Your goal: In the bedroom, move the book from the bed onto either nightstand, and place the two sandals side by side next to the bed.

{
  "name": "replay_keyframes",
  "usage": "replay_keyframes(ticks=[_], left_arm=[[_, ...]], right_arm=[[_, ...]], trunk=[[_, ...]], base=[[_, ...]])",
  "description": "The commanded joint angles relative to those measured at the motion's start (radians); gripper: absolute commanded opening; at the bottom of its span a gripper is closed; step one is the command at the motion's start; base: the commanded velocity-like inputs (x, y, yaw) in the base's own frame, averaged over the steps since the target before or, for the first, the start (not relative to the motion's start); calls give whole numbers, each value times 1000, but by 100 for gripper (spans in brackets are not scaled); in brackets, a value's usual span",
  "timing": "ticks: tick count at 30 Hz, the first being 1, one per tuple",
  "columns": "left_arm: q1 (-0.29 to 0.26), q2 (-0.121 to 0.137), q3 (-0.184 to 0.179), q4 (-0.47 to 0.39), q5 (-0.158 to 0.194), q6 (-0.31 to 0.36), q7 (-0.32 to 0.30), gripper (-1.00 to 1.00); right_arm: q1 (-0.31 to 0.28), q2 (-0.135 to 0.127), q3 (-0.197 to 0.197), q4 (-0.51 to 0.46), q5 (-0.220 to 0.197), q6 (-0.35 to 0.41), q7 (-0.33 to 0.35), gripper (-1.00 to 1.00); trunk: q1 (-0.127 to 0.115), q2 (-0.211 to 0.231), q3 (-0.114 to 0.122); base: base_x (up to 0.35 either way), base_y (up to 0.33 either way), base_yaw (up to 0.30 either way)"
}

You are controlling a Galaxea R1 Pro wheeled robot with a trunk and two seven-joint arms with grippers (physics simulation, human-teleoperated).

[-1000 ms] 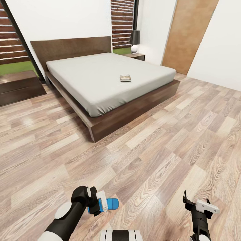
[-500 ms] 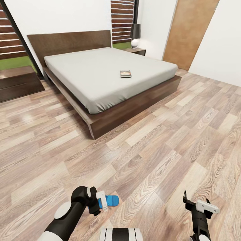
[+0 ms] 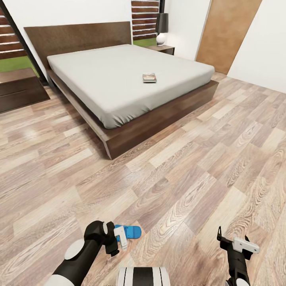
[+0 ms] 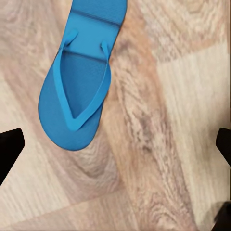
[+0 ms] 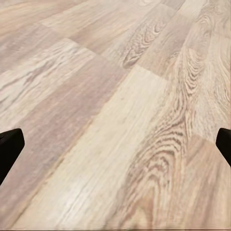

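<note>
Sandal [image 4: 79, 91] flat on floor [image 4: 159, 120], long axis sideways, below spread left gripper [image 4: 115, 144]; right gripper [image 5: 115, 147] apart.

My head camera has shifted, so the large grey-white bed [image 3: 127, 75] sits higher toward twelve o'clock. By my left gripper [image 3: 119, 240], the flat blue sandal [image 3: 130, 231] shows less.
</note>
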Motion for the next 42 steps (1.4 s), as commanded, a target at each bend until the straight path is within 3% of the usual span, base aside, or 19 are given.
replay_keyframes(ticks=[1,9,42], left_arm=[[0,0,-1,-1,-4,8,-5,100],[0,1,-1,-1,-4,8,-5,100],[0,0,-1,1,-5,9,-4,100]], right_arm=[[0,0,1,1,0,-3,-3,100],[0,0,1,1,0,-3,-3,100],[0,0,1,0,1,-3,-3,100]], trunk=[[0,-1,-5],[4,-2,-36],[4,-2,-36]], base=[[0,0,0],[0,0,0],[92,14,0]])
